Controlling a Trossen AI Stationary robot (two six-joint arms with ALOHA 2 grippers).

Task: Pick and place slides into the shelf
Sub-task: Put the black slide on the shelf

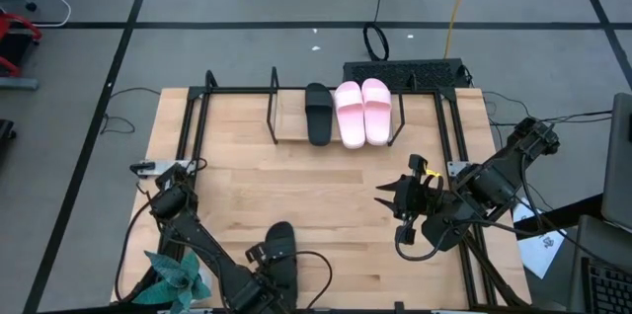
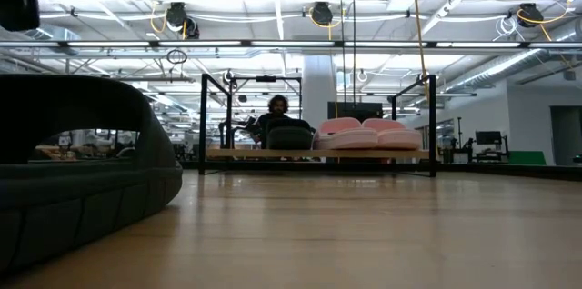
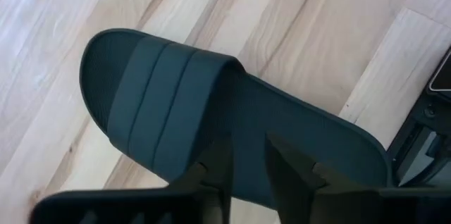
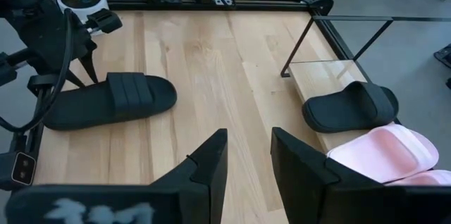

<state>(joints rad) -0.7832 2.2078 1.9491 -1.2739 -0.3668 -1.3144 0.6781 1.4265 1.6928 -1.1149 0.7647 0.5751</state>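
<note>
The matte black slide sandal (image 3: 211, 132) lies flat near the table's front edge, left gripper (image 3: 246, 157) right over it, fingers slightly parted, not clamping. Right gripper (image 4: 248, 155) hovers released mid-table. Three other slides sit on the black wire shelf (image 1: 272, 107).

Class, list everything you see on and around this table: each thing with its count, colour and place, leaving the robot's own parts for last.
Pink slides: two, pale pink, side by side on the shelf.
Black slide: one, black, on the shelf beside the pink pair.
Loose black slide: one, black, on the table's near edge at the left end effector.
Shelf: one, black rods, wooden base, table's far side.
Table: one, light wood.
Person: one, beyond the shelf, low view.
Left end effector: over the loose slide's edge.
Right end effector: open, empty, above the table's right side.
</note>
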